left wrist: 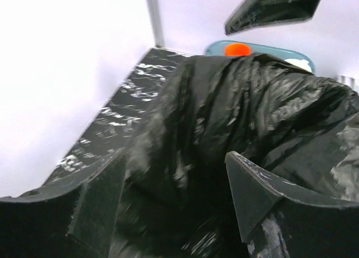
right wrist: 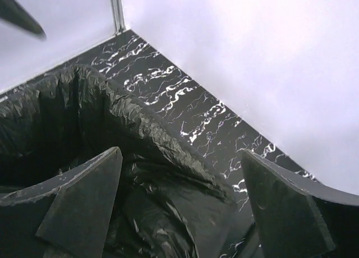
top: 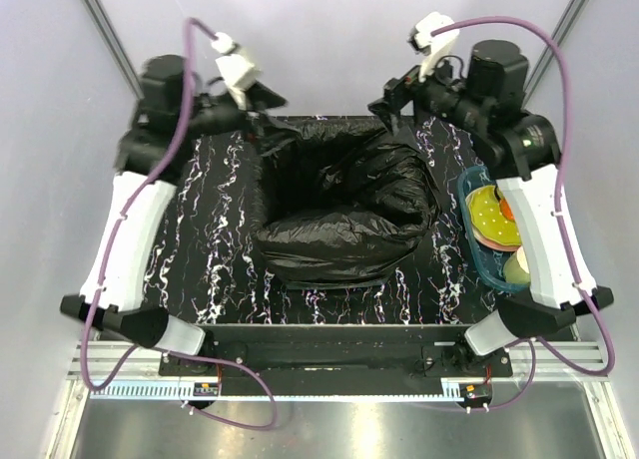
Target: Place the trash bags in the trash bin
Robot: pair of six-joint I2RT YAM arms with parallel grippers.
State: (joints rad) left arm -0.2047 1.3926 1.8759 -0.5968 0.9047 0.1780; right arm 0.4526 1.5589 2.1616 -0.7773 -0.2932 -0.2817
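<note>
At the far left of the black marble counter (top: 215, 229), the left claw (top: 266, 122) sat at the far-left corner of the trash bag (top: 344, 215), where the film was drawn out to a point. In the left wrist view its fingers (left wrist: 98, 207) stood apart with wrinkled film filling the gap; whether they pinched it could not be told. The glossy black bag lay in the middle of the counter, sunk into a square hollow on its far left side and heaped in folds to the near right, hiding whatever it covered. The right claw (top: 391, 108) hung over the bag's far-right edge, jaws spread wide and empty. Near the right edge, a blue tray (top: 479, 259) held a yellow disc (top: 492, 217).
</note>
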